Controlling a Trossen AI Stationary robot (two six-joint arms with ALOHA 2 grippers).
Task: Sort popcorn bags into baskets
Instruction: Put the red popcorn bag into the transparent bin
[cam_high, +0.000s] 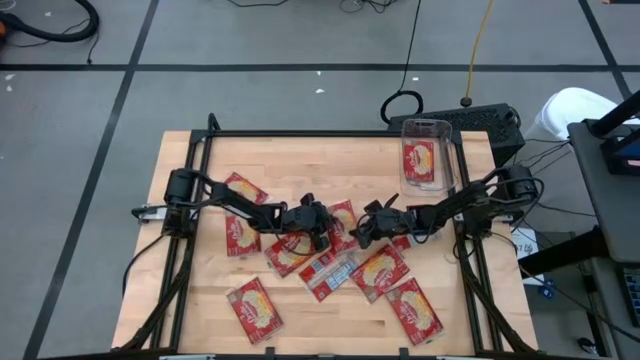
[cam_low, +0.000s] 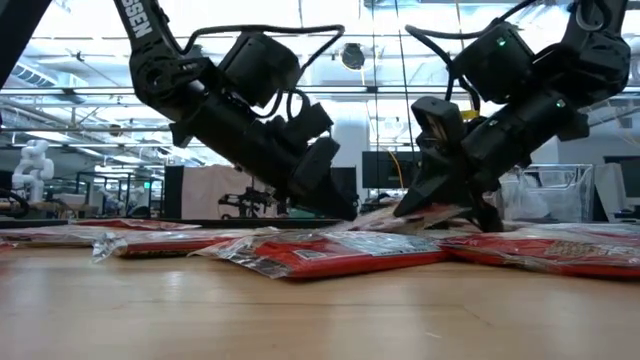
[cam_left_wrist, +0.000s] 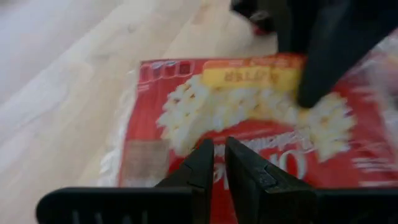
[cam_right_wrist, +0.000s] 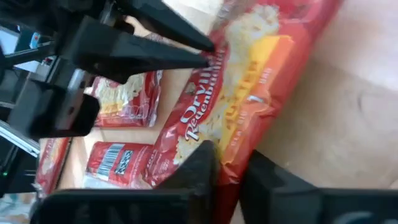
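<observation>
Several red popcorn bags lie flat on the wooden table. One bag (cam_high: 343, 222) lies mid-table between my two grippers. My left gripper (cam_high: 322, 228) comes from the left, shut, with its tips on that bag's printed face (cam_left_wrist: 249, 106). My right gripper (cam_high: 366, 232) comes from the right and is shut on the same bag (cam_right_wrist: 249, 81). A clear basket (cam_high: 445, 150) stands at the far right with one bag (cam_high: 420, 158) lying in it. My left gripper presses the tips of its shut fingers (cam_right_wrist: 202, 53) down on the bag's printed face (cam_left_wrist: 217, 134), slanting down from the table's left. The bag lies under them on the table. My right gripper pinches the bag's edge (cam_right_wrist: 235, 155) between its two fingers, near the end closest to it. The fingers slant down from the table's right. That side of the bag (cam_low: 400, 215) sits a little raised; the rest lies on the table.
More bags lie around: at the left (cam_high: 243, 190) (cam_high: 240, 235), toward the near edge (cam_high: 255, 308) (cam_high: 413, 310), and piled close in front of the grippers (cam_high: 327, 272) (cam_high: 378, 268). A black frame (cam_high: 300, 133) runs along the table's edges.
</observation>
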